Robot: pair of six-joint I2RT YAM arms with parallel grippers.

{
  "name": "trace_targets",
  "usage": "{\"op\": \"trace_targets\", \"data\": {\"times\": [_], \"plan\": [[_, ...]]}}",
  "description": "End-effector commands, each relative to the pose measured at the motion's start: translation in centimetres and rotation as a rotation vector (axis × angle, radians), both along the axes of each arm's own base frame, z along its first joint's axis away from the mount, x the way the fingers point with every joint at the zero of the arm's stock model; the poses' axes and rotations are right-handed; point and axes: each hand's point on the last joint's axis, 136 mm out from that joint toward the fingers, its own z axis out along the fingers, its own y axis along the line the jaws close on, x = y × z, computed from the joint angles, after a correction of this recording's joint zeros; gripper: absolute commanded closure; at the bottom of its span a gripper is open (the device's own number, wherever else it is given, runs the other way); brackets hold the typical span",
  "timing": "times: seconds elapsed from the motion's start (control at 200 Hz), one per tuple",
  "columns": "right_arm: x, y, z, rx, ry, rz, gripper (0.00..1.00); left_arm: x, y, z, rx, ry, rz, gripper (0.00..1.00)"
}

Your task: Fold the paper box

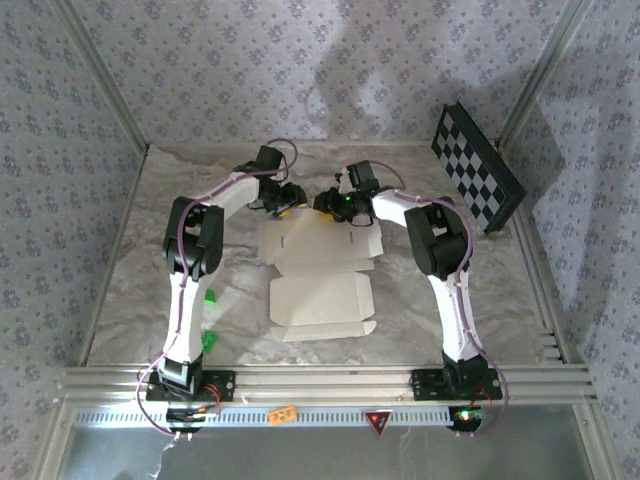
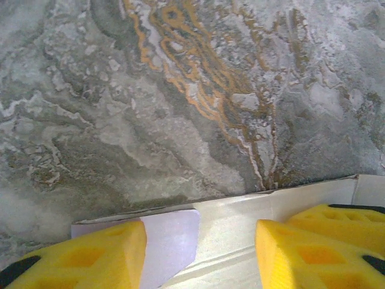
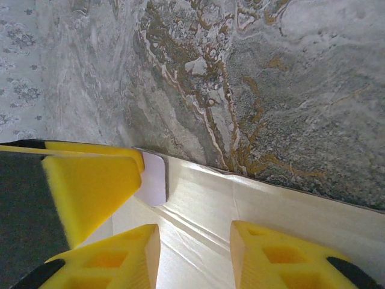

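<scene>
Progress: early. Found box (image 1: 320,285) lying flat and unfolded on worktop (image 1: 130,270), cream-white face up, in the middle ground between both arms. Saw no wall raised and no main panel closed over another in top view. Noted one small lavender flap (image 2: 173,241) turned over onto cream face at far edge; counted as the one fold begun. Judged nearly all work outstanding: creasing main panels, raising walls, tucking flaps, closing up.

Read long axis as running near to far, from arm bases toward back wall, roughly square to worktop edges. Placed far end directly under both end effectors; placed near end toward bases, well clear of either.

Found left end effector (image 2: 200,241) released, fingers well apart, astride far edge with flap just beside one finger. Found right end effector (image 3: 194,241) part shut, fingers apart above cream face just inside same edge. Gripped nothing, as far as wrist views showed. Could not tell whether any fingertip pressed on card.
</scene>
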Motion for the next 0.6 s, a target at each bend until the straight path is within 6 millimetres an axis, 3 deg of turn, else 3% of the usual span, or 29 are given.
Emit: {"op": "trace_targets", "data": {"times": [0.0,0.105,0.235,0.35,0.595], "plan": [[-1.9,-1.6,-1.3,-0.069,0.096,-0.016,0.62,-0.5,0.5,5.3,0.051,-0.116,-0.051,0.46],[-1.8,-1.8,1.4,-0.072,0.053,-0.004,0.62,-0.9,1.4,10.1,0.075,-0.229,-0.089,0.45],[-2.0,-1.8,4.3,-0.069,0.012,0.010,0.61,-2.8,3.3,12.6,0.109,-0.300,-0.091,0.41],[-2.7,-2.3,6.3,-0.079,-0.008,0.022,0.61,-4.6,5.2,12.2,0.095,-0.311,-0.075,0.39],[-5.1,-3.6,9.1,-0.112,-0.056,0.044,0.60,-7.7,8.2,7.6,0.067,-0.234,-0.094,0.37]]}}
